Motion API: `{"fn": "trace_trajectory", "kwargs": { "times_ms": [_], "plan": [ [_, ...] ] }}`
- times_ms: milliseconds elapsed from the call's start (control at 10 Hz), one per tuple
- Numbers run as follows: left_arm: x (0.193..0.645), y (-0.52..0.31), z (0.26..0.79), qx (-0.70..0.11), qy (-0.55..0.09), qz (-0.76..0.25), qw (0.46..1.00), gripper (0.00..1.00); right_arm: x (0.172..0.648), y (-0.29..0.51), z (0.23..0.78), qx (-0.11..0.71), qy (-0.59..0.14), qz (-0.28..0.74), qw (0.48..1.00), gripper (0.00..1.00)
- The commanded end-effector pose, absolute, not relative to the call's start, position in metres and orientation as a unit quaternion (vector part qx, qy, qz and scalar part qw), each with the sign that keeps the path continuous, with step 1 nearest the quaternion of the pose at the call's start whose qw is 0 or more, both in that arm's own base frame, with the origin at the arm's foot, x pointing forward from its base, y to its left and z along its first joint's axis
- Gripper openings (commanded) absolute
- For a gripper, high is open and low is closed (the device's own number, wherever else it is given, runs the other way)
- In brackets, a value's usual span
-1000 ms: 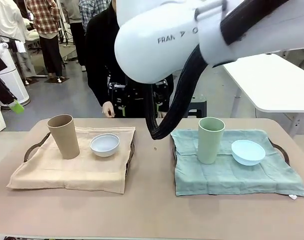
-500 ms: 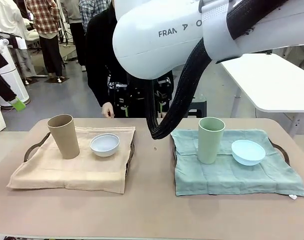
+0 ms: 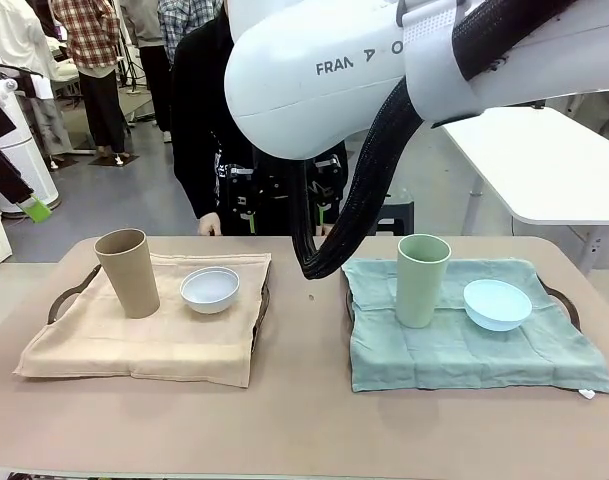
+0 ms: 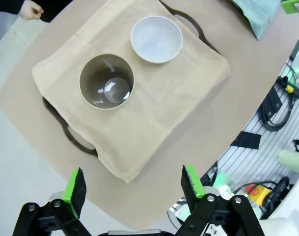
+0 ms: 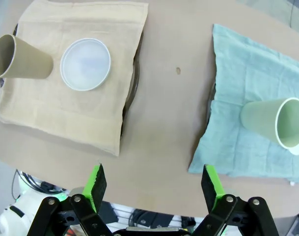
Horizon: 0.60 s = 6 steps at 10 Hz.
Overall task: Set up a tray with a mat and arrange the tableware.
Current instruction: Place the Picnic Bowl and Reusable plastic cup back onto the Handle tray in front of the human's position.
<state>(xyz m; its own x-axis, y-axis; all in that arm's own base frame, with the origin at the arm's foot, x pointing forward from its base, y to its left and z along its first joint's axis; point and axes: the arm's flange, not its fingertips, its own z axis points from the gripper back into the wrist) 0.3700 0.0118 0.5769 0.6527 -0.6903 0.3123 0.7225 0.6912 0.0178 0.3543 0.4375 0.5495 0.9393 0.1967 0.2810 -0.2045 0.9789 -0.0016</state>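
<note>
- Left gripper (image 4: 133,189): fingers (image 4: 74,186) standing wide apart, gripping nothing, hanging high over the table.
- Well beyond the left fingertips: tan tumbler (image 4: 106,81) standing upright on the tan mat (image 4: 164,105), white bowl (image 4: 156,39) sitting just beside it on the same cloth, dark tray handle (image 4: 73,140) peeking out from under the mat's edge.
- Right gripper (image 5: 154,186): fingers (image 5: 96,184) also spread wide, empty, hovering high above the bare strip of table (image 5: 164,128) between the two settings.
- Far ahead of the right fingertips and off to one side: pale green tumbler (image 3: 422,280) standing upright on the green mat (image 3: 464,345), light blue bowl (image 3: 497,304) close beside it.
- Person's hand (image 3: 207,228) resting at the far table edge, away from both trays.
- Judging the step: both trays looking matted and dressed with a tumbler and a bowl each, so arranging seeming at or near its end.
- Next move, probably: nothing to grasp; keeping fingers clear of the tall tumblers, or only nudging a piece if straightening is wanted.
</note>
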Motion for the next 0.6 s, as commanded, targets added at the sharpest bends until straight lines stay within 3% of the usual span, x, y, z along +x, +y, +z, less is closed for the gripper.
{"fn": "trace_trajectory", "kwargs": {
  "times_ms": [0,100,200,500],
  "plan": [
    [0.370,0.012,0.577,-0.054,-0.149,-0.389,0.908,1.00,0.356,0.438,0.548,0.020,-0.142,0.102,0.984,1.00],
    [0.376,-0.011,0.574,-0.047,-0.138,-0.302,0.942,1.00,0.354,0.438,0.549,0.014,-0.141,0.102,0.985,1.00],
    [0.378,-0.029,0.570,-0.023,-0.134,-0.239,0.961,1.00,0.359,0.412,0.554,0.010,-0.152,0.029,0.988,1.00],
    [0.381,-0.066,0.563,-0.011,-0.114,-0.183,0.977,1.00,0.349,0.298,0.575,-0.004,-0.157,-0.066,0.985,1.00]
  ]
}}
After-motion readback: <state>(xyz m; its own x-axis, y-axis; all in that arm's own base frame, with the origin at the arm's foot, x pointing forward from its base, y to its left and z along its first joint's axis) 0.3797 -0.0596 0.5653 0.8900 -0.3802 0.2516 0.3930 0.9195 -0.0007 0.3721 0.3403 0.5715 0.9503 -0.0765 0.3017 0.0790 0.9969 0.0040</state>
